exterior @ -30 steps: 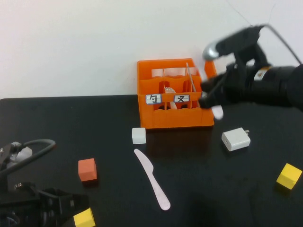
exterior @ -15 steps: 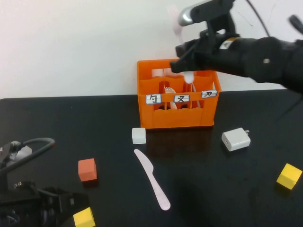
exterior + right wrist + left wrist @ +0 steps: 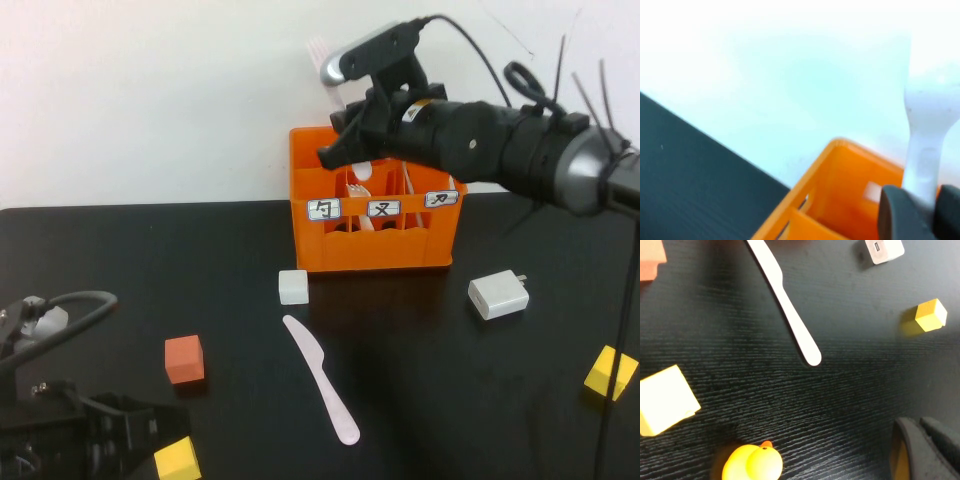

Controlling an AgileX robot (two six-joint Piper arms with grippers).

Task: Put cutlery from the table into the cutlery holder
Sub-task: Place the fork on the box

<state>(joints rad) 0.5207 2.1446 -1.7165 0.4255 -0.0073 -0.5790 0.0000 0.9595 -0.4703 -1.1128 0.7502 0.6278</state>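
The orange cutlery holder (image 3: 375,250) stands at the back of the black table (image 3: 480,400). My right gripper (image 3: 348,135) is above the holder's left rear part, shut on the pale fork (image 3: 320,50), which is held upright with its tines up and its handle end hanging just over the holder. In the right wrist view the fork handle (image 3: 922,150) sits between the two fingers (image 3: 892,215), over the holder's rim (image 3: 835,150). The pale knife (image 3: 320,378) lies flat on the table in front of the holder; it also shows in the left wrist view (image 3: 785,305). My left gripper (image 3: 917,422) is well above the table at the front left, shut and empty.
A white cube (image 3: 293,286) sits at the holder's front left corner. A white charger block (image 3: 498,295) lies to its right. An orange cube (image 3: 184,359) and yellow cubes (image 3: 178,461) (image 3: 611,372) lie on the table. A yellow duck (image 3: 752,463) is near the left arm.
My right arm has carried the fork from the holder's right side up and to the left, to above its left rear part. The knife and left arm have not moved.
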